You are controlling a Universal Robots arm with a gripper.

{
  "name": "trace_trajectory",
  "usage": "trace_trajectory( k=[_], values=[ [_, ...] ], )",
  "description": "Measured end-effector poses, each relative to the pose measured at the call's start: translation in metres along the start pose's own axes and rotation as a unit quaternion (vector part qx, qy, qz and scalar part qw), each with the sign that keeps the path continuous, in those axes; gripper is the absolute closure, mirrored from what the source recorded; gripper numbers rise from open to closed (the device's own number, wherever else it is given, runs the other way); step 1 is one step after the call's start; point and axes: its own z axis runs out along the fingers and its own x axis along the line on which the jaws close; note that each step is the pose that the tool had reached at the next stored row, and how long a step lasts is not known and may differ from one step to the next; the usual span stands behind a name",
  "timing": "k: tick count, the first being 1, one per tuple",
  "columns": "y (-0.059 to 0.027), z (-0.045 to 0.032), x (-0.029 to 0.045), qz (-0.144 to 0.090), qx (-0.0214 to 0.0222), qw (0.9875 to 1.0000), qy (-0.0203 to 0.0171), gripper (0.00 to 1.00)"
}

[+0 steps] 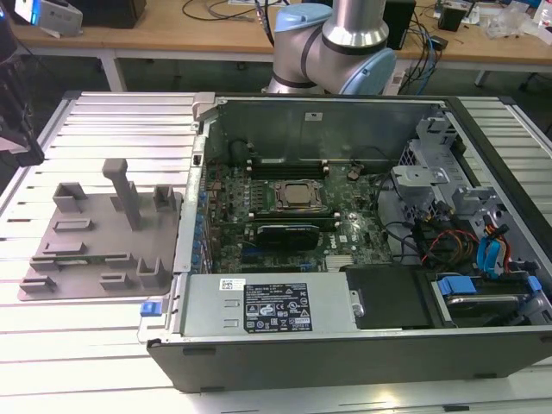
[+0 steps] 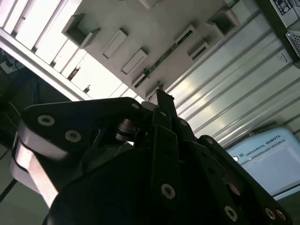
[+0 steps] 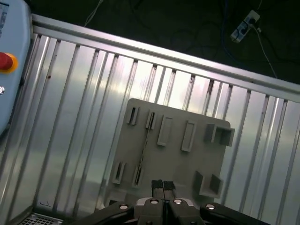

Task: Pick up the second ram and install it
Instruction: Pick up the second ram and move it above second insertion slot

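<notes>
**Ram in tray, jaws empty**

The ram (image 3: 144,152) stands on edge in a slot of the grey tray (image 1: 95,216), at the exterior view's left. A clean grasp likely needs the gripper (image 3: 162,185) centred over the stick and square to it. Its jaws are pressed together, holding nothing, above the tray.

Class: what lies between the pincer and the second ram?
In the first wrist view, a bare stretch of the grey holder plate lies between the pincer and the second ram, which stands on edge in slots.
</notes>
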Motion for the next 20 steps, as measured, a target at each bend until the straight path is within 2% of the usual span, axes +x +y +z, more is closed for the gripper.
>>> trace_trajectory(
  k=[5, 6, 8, 11, 13, 14, 15, 16, 18, 20],
  values=[
    [0.0, 0.0, 0.0, -0.041, -0.0009, 0.9992, 0.0018, 0.92],
    [0.0, 0.0, 0.0, -0.038, -0.0009, 0.9993, 0.0018, 0.92],
    [0.0001, 0.0005, -0.0001, -0.015, -0.0005, 0.9999, 0.0007, 0.92],
    [0.0, 0.0012, 0.0, 0.018, 0.0004, 0.9998, -0.0008, 0.92],
    [0.0, 0.0019, 0.0, 0.062, 0.0015, 0.9981, -0.0031, 0.92],
    [0.0, 0.0021, 0.0001, 0.08, 0.0023, 0.9968, -0.006, 0.92],
    [-0.0001, 0.0025, 0.0, 0.095, 0.0032, 0.9954, -0.0085, 0.92],
    [-0.0001, 0.0028, 0.0, 0.106, 0.0035, 0.9943, -0.0092, 0.92],
    [-0.0001, 0.0033, 0.0, 0.137, 0.0042, 0.9905, -0.0105, 0.92],
    [-0.0001, 0.0033, 0.0, 0.137, 0.0043, 0.9905, -0.0105, 0.92]
  ],
)
